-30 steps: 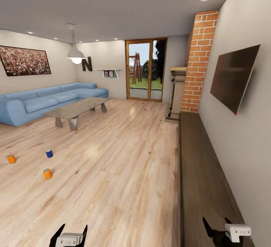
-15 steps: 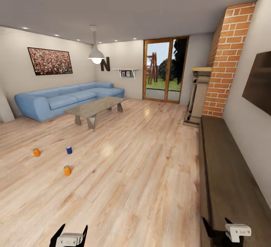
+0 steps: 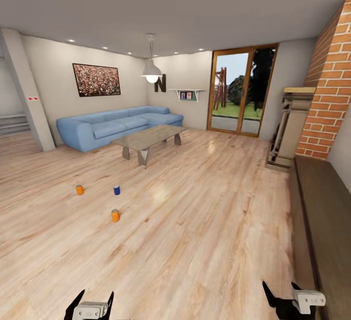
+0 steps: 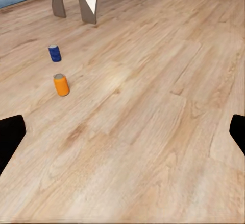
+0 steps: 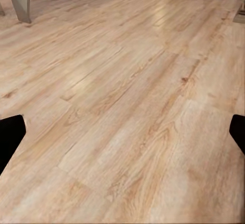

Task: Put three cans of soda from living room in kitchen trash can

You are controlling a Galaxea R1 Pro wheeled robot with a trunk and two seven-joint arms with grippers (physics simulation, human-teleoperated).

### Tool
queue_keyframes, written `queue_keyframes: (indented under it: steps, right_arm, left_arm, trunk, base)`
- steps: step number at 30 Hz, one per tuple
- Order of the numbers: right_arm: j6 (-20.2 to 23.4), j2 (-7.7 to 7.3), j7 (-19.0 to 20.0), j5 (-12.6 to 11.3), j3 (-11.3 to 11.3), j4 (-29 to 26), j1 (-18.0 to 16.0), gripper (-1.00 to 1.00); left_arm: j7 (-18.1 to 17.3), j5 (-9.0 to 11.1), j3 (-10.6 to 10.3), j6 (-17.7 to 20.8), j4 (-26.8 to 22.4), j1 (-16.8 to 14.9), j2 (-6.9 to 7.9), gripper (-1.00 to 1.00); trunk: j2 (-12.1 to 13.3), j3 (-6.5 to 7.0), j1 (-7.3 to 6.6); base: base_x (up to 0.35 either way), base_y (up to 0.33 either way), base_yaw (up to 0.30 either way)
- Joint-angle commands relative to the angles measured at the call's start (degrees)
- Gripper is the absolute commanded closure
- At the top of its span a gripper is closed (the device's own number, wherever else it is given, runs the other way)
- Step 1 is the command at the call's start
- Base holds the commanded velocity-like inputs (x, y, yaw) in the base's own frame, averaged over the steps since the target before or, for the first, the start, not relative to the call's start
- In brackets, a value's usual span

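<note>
We see three cans upright on wood floor (image 3: 204, 222) around 10 o'clock: orange can (image 3: 115, 216), blue can (image 3: 117, 190), second orange can (image 3: 79, 190). Left gripper (image 3: 90, 301) and right gripper (image 3: 282, 294) both spread wide, empty.

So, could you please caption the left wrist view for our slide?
Open left gripper above wood floor, orange can and blue can ahead.

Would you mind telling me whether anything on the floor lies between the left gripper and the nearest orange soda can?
Nothing visible does. Between the left gripper and the nearest orange can lies only bare wooden floor. The blue can and the other orange can stand farther off, and the coffee table beyond them.
</note>
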Motion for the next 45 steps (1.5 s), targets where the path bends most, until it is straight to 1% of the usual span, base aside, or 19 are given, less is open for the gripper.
queue_keyframes:
  steps: [1,27,33,45]
  right_arm:
    - [0.0,0.00,0.0,0.0,0.0,0.0,0.0,-1.00]
    - [0.0,0.00,0.0,0.0,0.0,0.0,0.0,-1.00]
    - [0.0,0.00,0.0,0.0,0.0,0.0,0.0,-1.00]
    - [0.1,0.03,0.0,0.1,0.0,0.0,-0.1,-1.00]
  left_arm:
    - [0.0,0.0,0.0,0.0,0.0,0.0,0.00,-1.00]
    - [-0.1,0.1,-0.2,0.0,0.0,0.0,0.00,-1.00]
    - [-0.3,0.0,-0.1,0.1,0.0,0.0,0.00,-1.00]
    - [-0.2,0.0,-0.1,0.1,0.0,0.0,0.00,-1.00]
  trunk:
    - [0.0,0.00,0.00]
    - [0.0,0.00,0.00]
    - [0.0,0.00,0.00]
    - [0.0,0.00,0.00]
  base:
    - [0.009,0.278,0.258]
    - [0.008,0.280,0.258]
    - [0.199,0.211,0.203]
    - [0.263,0.180,0.017]
